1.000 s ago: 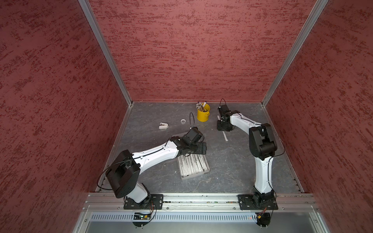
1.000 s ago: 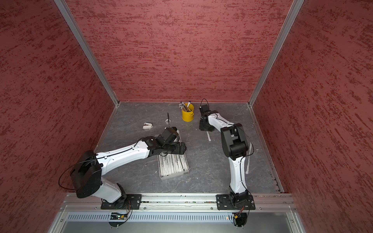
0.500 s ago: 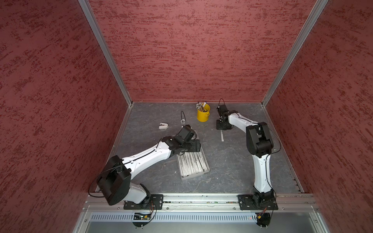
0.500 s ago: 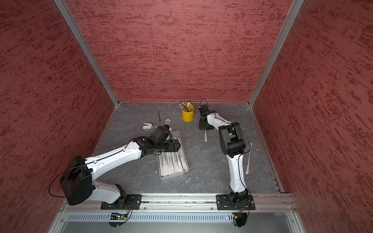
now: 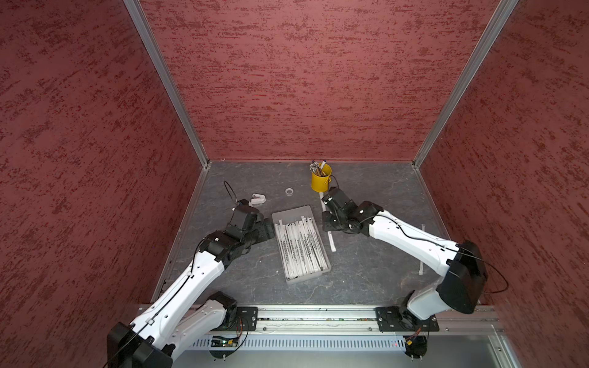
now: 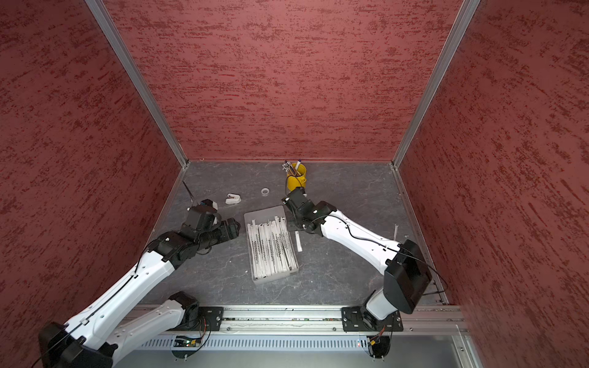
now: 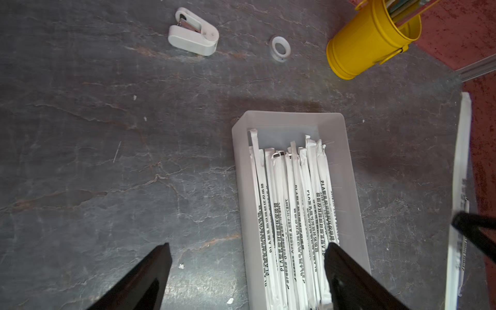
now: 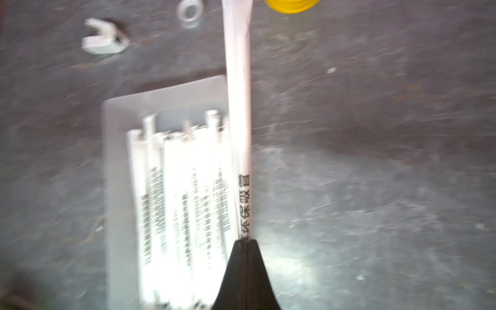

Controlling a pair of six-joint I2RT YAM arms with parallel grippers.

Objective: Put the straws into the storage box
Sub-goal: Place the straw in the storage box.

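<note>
The right arm's black fingers [image 8: 245,265] are pinched shut on one long, thin, white paper-wrapped straw [image 8: 237,107] with dark print, gripping it partway along its length. In both top views this straw runs just beside the right long wall of the shallow, translucent whitish plastic storage box [image 5: 288,216]. It lies nearly parallel to that wall, with its far end toward the small yellow cylindrical bucket of pens [image 5: 321,183]. It is clear of the grey marbled tabletop [image 5: 366,274].

The box therefore lies to the left of the held straw, and the two long axes nearly agree, so the coming move looks like a short sideways carry over the low rim. The left arm's fingers [image 7: 346,273] stand wide apart and empty by the opposite long wall.

Inside the box, the other wrapped straws [image 5: 301,251] lie flat, side by side along its length. A bare strip of floor shows by the far short wall. The light paper wrapper may snag on the rim.
</note>
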